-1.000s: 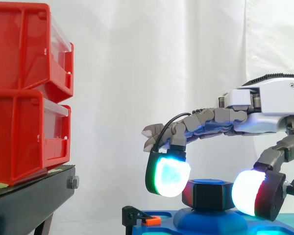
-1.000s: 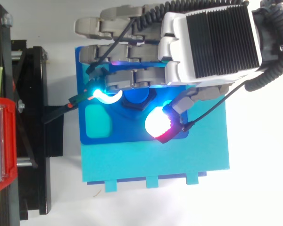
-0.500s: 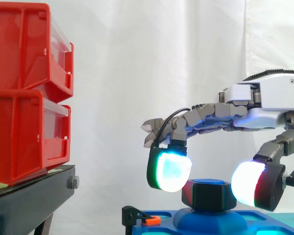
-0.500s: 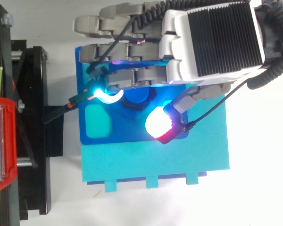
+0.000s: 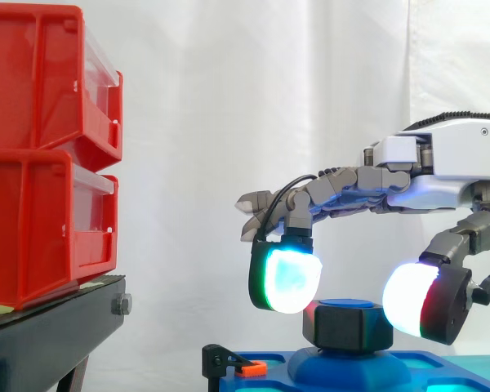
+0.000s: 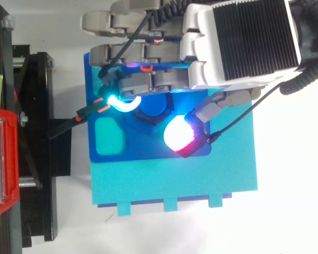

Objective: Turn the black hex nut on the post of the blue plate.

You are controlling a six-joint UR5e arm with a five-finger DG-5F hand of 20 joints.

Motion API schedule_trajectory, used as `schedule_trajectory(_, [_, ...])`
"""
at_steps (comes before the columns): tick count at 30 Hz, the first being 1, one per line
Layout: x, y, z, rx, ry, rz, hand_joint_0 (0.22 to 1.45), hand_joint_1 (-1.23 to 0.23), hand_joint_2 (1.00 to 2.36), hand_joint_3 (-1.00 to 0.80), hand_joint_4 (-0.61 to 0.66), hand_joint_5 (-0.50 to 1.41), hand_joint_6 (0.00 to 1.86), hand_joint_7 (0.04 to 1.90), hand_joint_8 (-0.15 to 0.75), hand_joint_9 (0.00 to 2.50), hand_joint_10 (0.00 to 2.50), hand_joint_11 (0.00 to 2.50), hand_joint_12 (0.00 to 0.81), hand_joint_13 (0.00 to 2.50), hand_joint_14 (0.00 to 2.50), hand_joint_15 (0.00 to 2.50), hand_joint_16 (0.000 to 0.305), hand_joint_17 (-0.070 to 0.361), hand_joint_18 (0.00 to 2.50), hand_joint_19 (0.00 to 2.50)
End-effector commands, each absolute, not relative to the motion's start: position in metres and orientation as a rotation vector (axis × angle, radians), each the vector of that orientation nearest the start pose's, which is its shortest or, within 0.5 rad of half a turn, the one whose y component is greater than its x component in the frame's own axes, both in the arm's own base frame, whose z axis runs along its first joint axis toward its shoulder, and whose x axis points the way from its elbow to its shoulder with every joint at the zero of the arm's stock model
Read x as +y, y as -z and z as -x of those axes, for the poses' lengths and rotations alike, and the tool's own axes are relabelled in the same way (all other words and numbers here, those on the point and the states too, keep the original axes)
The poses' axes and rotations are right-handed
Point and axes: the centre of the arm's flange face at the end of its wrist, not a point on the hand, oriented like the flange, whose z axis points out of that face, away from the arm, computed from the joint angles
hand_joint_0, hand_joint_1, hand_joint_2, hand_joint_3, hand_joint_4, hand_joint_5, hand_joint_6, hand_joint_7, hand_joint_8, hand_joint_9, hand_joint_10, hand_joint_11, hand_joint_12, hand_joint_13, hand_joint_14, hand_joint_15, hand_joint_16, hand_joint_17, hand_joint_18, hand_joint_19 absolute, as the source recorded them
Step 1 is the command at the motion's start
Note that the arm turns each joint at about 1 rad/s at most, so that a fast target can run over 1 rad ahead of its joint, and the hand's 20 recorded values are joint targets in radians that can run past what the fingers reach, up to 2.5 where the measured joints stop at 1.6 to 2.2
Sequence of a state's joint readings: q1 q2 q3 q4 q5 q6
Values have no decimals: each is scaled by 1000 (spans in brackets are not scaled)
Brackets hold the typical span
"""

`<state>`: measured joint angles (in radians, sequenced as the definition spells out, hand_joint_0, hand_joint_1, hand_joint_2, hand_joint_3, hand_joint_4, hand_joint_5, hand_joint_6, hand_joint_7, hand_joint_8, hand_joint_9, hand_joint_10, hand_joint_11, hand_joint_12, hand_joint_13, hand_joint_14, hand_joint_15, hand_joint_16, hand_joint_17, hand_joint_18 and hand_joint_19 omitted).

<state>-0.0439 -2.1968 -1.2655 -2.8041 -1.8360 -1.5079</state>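
The black hex nut sits on the blue-topped post of the blue plate. My hand hovers just above it, coming in from the right. One finger bends down so its cyan-white pad hangs left of the nut's top edge. The thumb's white-and-red pad hangs to the right. Both pads stand a little clear of the nut, with nothing pinched between them. The other fingers stretch out straight over the plate. In the top view the palm covers the plate's far part, and the nut peeks out beneath the fingers.
Two stacked red bins stand on a black stand at the left. A small black bracket with an orange clip sits at the plate's left edge. The blue plate lies on a teal base.
The hand has risen slightly and shifted toward the plate's far side. Its two glowing pads, which sat at the nut's sides, now stand higher and clear of it.
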Motion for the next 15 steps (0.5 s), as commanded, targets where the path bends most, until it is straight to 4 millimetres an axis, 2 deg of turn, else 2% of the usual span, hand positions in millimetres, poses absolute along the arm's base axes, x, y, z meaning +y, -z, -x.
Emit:
schedule_trajectory(1, [-139, -285, -713, 1555, -218, 129, 401, -577, 1000, -500, 433, -90, 502, 1102, 64, 189, 182, 384, 288, 92, 0, 29, 44, 99, 188, 226])
schedule_trajectory(15, [-140, -284, -713, 1556, -215, 130, 402, -567, 1000, -500, 430, -91, 502, 1110, 62, 188, 174, 371, 287, 94, 0, 22, 44, 100, 194, 227])
